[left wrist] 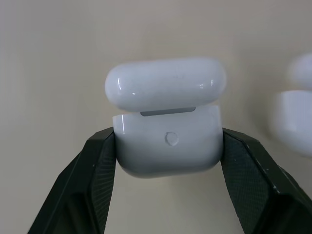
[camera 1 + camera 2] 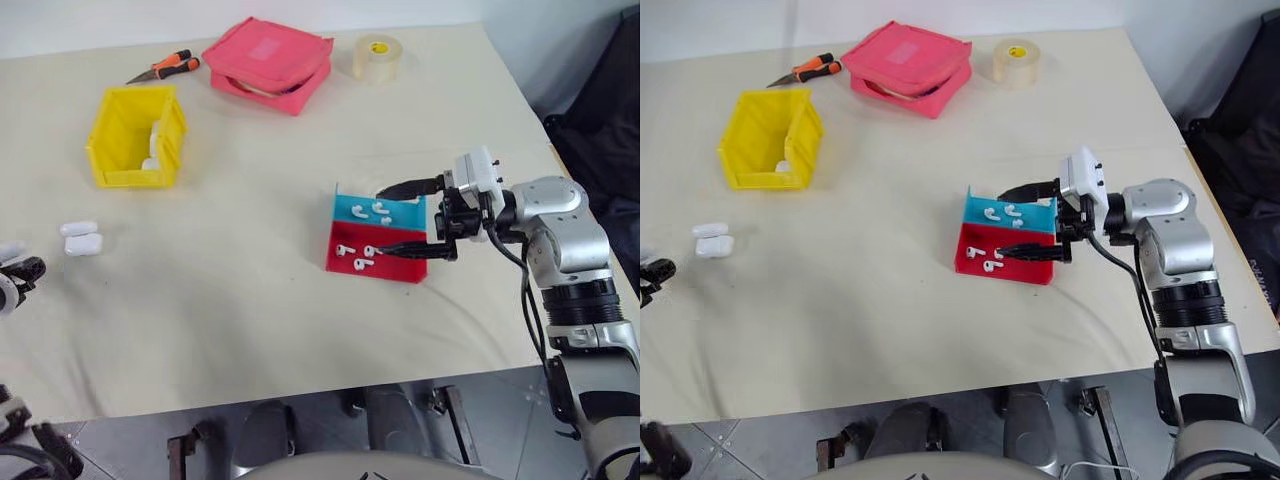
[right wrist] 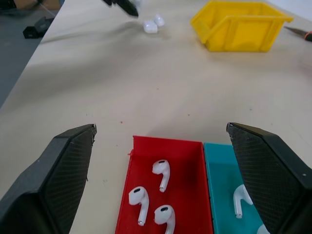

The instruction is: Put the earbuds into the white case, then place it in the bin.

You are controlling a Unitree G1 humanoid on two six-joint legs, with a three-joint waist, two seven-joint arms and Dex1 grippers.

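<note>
A white case (image 1: 168, 124), lid ajar, is clamped at its sides by the left gripper (image 1: 168, 151). It should be kept level. The right gripper (image 3: 161, 141) is spread wide over the earbuds (image 3: 152, 195); the bin (image 2: 135, 135) sits at ten o'clock.

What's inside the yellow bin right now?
The yellow bin holds at least one white case against its right inner wall. Much of the bin's floor can be seen, bare on the left.
</note>
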